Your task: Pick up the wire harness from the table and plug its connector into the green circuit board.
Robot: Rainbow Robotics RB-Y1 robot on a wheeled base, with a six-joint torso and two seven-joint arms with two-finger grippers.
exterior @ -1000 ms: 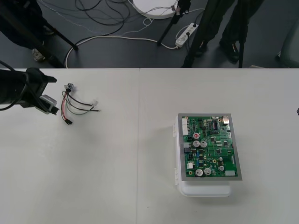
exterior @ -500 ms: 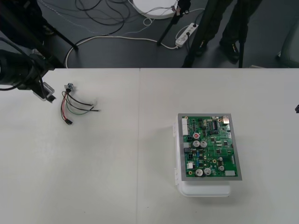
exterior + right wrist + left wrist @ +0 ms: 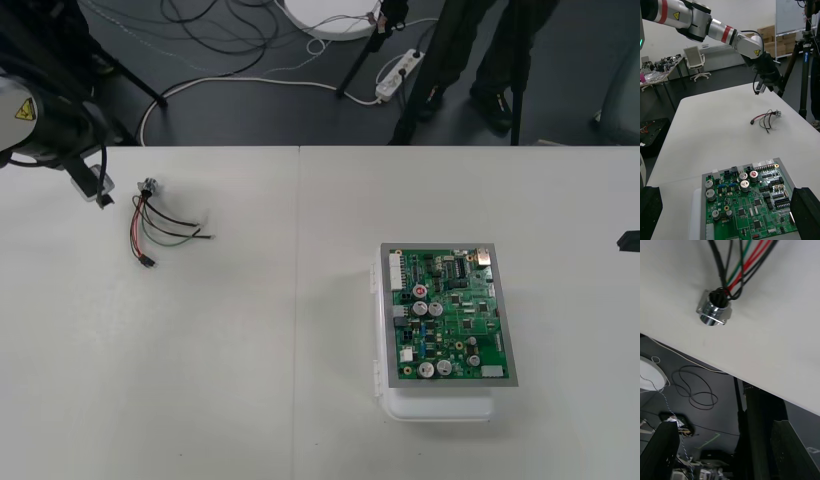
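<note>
Fingers (image 3: pixel 790 453) of the left gripper (image 3: pixel 98 190) stood wide and empty over the tabletop's (image 3: pixel 250 400) far left corner. The right gripper (image 3: pixel 628 240), also wide, hovered near the green circuit board (image 3: pixel 450 315). The wire harness (image 3: pixel 160 225) lay just beside the left one; its round socket (image 3: pixel 714 312) might roll from a skewed pinch.

The front view looks steeply down on the table (image 3: pixel 200 380). The right wrist view faces over the green circuit board (image 3: pixel 752 202) toward the wire harness (image 3: pixel 765 117); the left wrist view sits close above its metal socket (image 3: pixel 714 313).
</note>
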